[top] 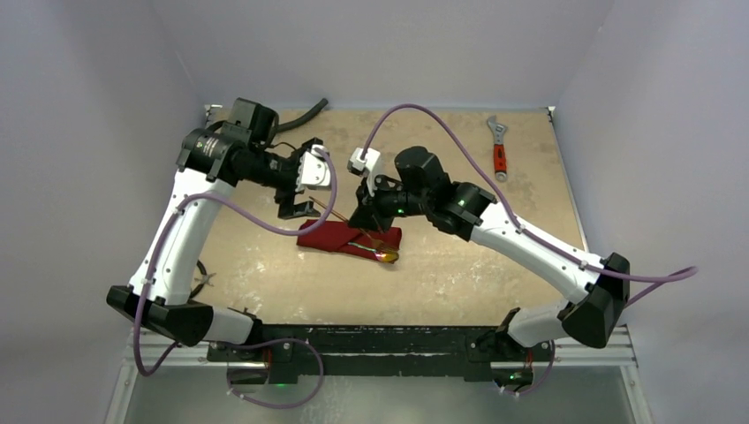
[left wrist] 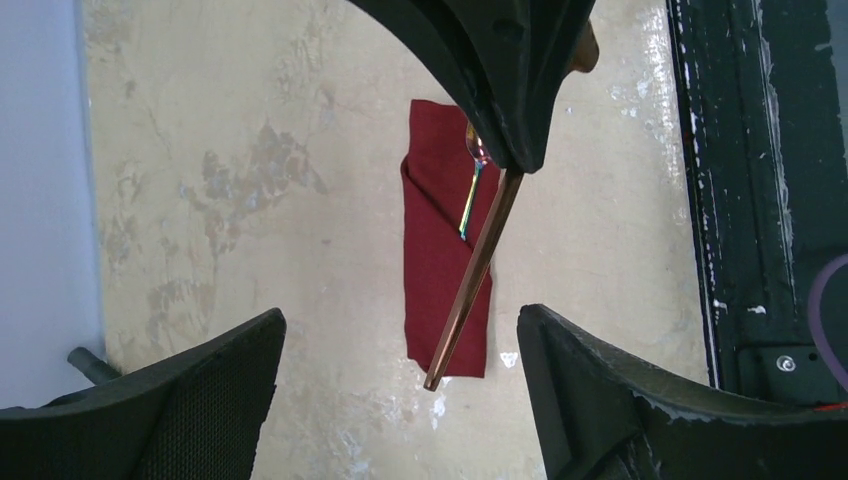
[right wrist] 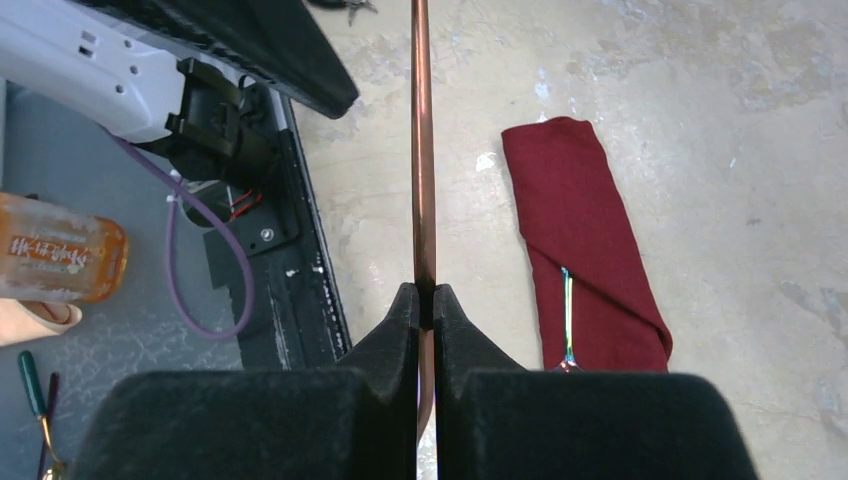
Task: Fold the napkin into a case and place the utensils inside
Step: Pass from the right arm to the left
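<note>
- Where is the case (top: pixel 346 237)?
- It lies flat near the middle of the table (top: pixel 442 283), a bit toward the near edge. Its long side runs left to right.
- Is anything in it?
- A thin shiny spoon (left wrist: pixel 471 200) is tucked in. Its bowl pokes out at the right end, so that end looks like the open one.
- What about the right gripper (right wrist: pixel 425 298)?
- Its jaws are squeezed tight on a gold-coloured utensil (right wrist: pixel 423 150). The long handle sticks straight out from the jaws. It hangs above the case and runs almost the same way as the case, only a bit slanted. The head is hidden, so nobody can tell what kind it is.
- And the left gripper (top: pixel 298 210)?
- Its jaws stand wide apart and hold nothing. It hovers over the left end of the case.
- Which arm is nearer the open end?
- The right one. But the handle's free tip is over the closed left end. So the left gripper is likely about to take the handle, and the right one then lets go.
</note>
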